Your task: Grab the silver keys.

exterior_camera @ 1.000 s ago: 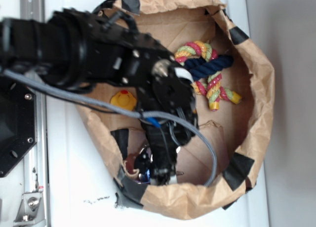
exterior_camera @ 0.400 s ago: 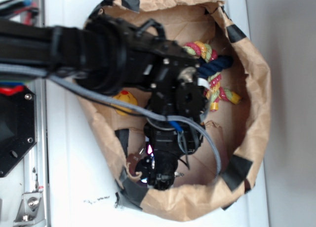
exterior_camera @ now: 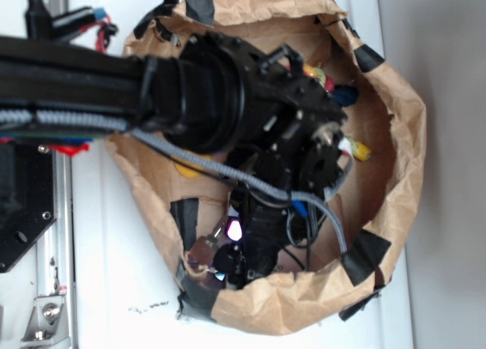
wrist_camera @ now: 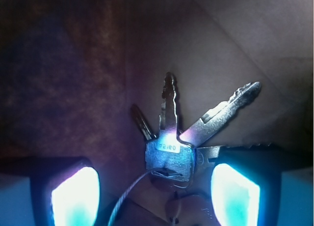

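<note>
The silver keys (wrist_camera: 169,152) lie fanned on the brown paper floor of the bag, several blades pointing away from me and a brownish fob (wrist_camera: 191,211) below them. My gripper (wrist_camera: 156,196) is open, its two glowing pads (wrist_camera: 76,196) standing either side of the key heads without closing on them. In the exterior view the gripper (exterior_camera: 237,259) reaches down into the near-left corner of the bag, with the keys (exterior_camera: 203,250) showing just left of it.
The crumpled paper bag (exterior_camera: 395,174), patched with black tape, walls in the gripper on all sides. A sliver of the yellow duck (exterior_camera: 184,169) and the ends of the ropes (exterior_camera: 357,148) peek out from under the arm. The bag's near wall rises close behind the gripper.
The arm has swung further over the bag, now covering most of the duck and ropes. The gripper has stayed in the near-left corner over the keys.
</note>
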Available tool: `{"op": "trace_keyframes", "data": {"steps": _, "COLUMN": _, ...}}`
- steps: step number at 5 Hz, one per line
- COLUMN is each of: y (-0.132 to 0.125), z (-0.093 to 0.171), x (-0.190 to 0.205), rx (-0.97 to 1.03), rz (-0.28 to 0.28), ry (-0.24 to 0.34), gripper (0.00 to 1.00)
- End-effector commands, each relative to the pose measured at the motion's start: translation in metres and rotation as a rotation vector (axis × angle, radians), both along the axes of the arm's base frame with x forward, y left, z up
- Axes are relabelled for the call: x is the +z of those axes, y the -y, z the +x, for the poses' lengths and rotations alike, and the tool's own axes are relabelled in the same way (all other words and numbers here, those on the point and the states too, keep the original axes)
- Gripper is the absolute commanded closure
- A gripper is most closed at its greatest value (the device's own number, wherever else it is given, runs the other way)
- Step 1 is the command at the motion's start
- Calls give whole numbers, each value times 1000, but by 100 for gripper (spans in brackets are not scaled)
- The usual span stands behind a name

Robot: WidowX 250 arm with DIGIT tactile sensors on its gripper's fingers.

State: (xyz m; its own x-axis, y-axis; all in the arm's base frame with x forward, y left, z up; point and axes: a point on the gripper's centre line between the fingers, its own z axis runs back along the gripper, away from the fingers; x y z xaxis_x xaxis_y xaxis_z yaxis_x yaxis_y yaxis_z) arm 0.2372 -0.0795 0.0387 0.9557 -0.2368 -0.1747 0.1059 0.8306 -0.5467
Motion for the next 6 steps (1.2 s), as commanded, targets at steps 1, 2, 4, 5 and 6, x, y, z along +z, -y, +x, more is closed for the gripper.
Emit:
{"op": "trace_keyframes", "data": {"steps": 1, "y": 8, "z": -12, "x": 6, "rx": -138, "rz": 64, "ry": 17, "gripper": 0}}
{"op": "trace_keyframes", "data": {"steps": 2, "y": 5, "z": -13, "x": 9, "rx": -152, "rz": 71, "ry": 4, "gripper": 0}}
{"op": "trace_keyframes", "data": {"steps": 4, "y": 7, "z": -22, "x": 5, "rx": -155, "rz": 78, "ry": 19, "gripper": 100}}
{"op": "trace_keyframes", "data": {"steps": 5, "y": 7, "z": -21, "x": 4, "rx": -143, "rz": 70, "ry": 31, "gripper": 100}}
{"op": "trace_keyframes", "data": {"steps": 6, "y": 6, "z": -20, "x": 3, "rx": -133, "rz": 71, "ry": 30, "gripper": 100}}
